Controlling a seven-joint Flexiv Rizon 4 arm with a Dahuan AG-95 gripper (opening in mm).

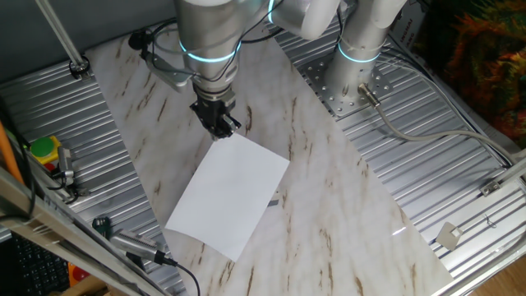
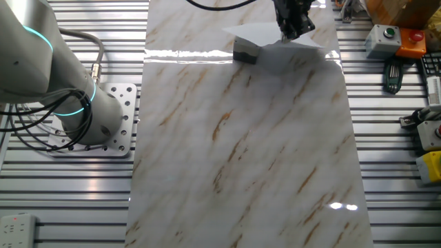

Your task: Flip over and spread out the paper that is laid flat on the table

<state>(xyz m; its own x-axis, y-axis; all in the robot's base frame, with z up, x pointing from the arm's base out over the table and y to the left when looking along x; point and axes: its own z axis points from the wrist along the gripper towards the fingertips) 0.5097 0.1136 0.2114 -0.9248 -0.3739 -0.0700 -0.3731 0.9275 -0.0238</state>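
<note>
The paper (image 1: 228, 191) is a plain white sheet held above the marble-look table (image 1: 329, 205). In the one fixed view my gripper (image 1: 220, 125) points down at the sheet's far corner, its black fingers closed on that corner. In the other fixed view the paper (image 2: 258, 32) hangs above the far end of the table (image 2: 241, 151). There the sheet is raised and casts a shadow below. A small dark block (image 2: 246, 54) shows beneath the paper's edge.
Ribbed metal panels (image 1: 436, 164) flank the table on both sides. The arm's base (image 2: 93, 120) stands on the left panel with cables. A grey button box (image 2: 383, 38) and tools lie at the far right. A pen-like tool (image 1: 131, 245) lies near the front left.
</note>
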